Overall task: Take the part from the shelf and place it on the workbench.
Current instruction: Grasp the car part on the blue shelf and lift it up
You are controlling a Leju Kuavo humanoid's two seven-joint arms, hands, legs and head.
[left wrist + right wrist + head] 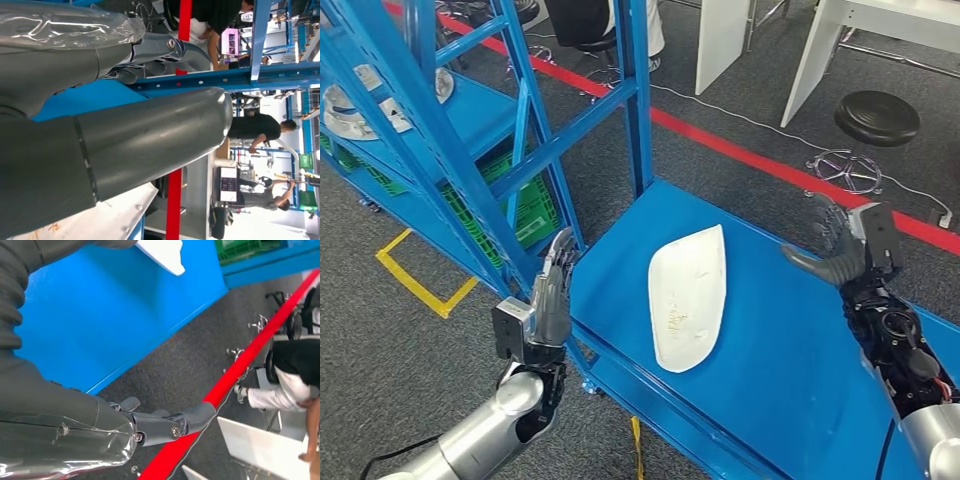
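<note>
No text, label, brand or number can be read. Faint orange marks show on the white part (687, 296) lying on the blue worktop (788, 370), too small to make out.

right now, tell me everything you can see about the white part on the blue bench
The white part is a smooth, shallow, shell-like panel that looks like moulded plastic, rounded at its corners with a raised rim. It lies flat on the blue workbench, faint marks on its surface. Nothing else touches it; the left hand and right hand stand off to either side.
</note>
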